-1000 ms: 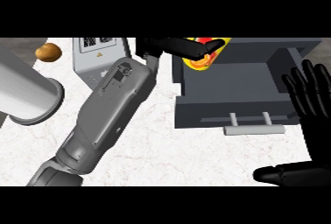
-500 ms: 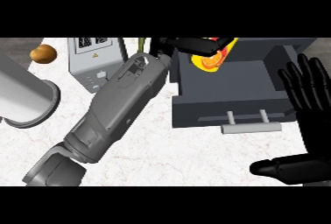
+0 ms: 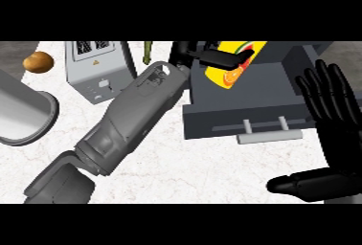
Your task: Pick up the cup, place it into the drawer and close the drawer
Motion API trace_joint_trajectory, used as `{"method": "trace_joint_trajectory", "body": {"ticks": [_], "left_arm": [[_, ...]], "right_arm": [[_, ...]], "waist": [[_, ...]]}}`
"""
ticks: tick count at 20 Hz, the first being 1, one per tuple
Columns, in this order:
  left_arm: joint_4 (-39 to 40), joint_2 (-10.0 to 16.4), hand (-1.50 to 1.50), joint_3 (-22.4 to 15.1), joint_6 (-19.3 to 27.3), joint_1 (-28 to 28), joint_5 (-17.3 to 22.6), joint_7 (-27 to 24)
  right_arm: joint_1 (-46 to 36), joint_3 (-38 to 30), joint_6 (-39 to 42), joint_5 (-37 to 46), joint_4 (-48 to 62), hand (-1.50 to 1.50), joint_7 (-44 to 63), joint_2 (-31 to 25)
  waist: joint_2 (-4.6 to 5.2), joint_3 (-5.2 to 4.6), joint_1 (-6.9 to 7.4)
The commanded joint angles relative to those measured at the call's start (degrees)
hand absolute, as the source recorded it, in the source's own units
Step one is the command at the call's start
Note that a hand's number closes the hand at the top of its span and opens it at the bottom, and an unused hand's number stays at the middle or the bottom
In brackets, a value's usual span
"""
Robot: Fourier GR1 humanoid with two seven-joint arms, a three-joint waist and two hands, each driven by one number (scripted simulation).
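Yellow with an orange and green print, the cup [image 3: 230, 74] sits tilted in the left hand [image 3: 216, 57], whose dark fingers curl round its upper side, over the far left corner of the open drawer [image 3: 240, 117]. The step in hand looks to be the placing. The robot would do well to bring the cup fully inside the drawer's walls, lower it, and only then uncurl the fingers, since the cup seems to overlap the far edge. Whether it already touches the drawer's floor cannot be told. The right hand [image 3: 332, 110] rests at the view's right edge, fingers straight and up, holding nothing, near the handle [image 3: 268, 137] for the closing push. The left forearm [image 3: 127, 124] crosses the counter [image 3: 191, 167] just beside a grey appliance [image 3: 99, 67], which a careless withdrawal could brush. A brown round object [image 3: 39, 62] and a grey cylinder [image 3: 21, 115] stand well apart to the left
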Motion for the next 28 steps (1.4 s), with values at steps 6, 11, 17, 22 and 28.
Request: {"method": "trace_joint_trajectory", "body": {"ticks": [6, 11, 17, 22, 28], "left_arm": [[2.8, 0.0, -1.5, -10.0, 3.8, 0.0, 1.0, 1.7], [1.0, 0.0, -1.5, -10.9, 4.5, -1.5, 4.5, 3.1], [-1.7, 0.0, -1.5, -7.9, 1.4, 1.7, 10.0, -5.4], [-3.8, 0.0, -1.5, -3.7, -2.2, -0.7, 13.0, -7.2], [-10.0, 2.9, -1.5, 0.0, -1.5, 3.6, 13.3, -4.1]], "right_arm": [[-0.4, -1.3, 1.9, -2.8, 0.2, -1.5, 0.2, -1.3], [-4.5, -1.9, 1.4, -4.1, 2.2, -1.5, 0.7, -1.1], [-1.6, -0.6, 2.5, -6.3, 1.1, -1.5, 0.0, 0.5], [1.0, -2.9, 4.7, -10.1, -0.3, -1.5, 2.1, -1.9], [2.8, -4.4, 8.0, -10.6, -3.8, 1.5, 2.2, -5.5]], "waist": [[0.27, 0.04, -1.59], [0.47, 0.01, -1.63], [0.24, -0.03, -0.6], [-0.64, -0.06, 2.46], [-1.4, -0.09, 4.93]]}}
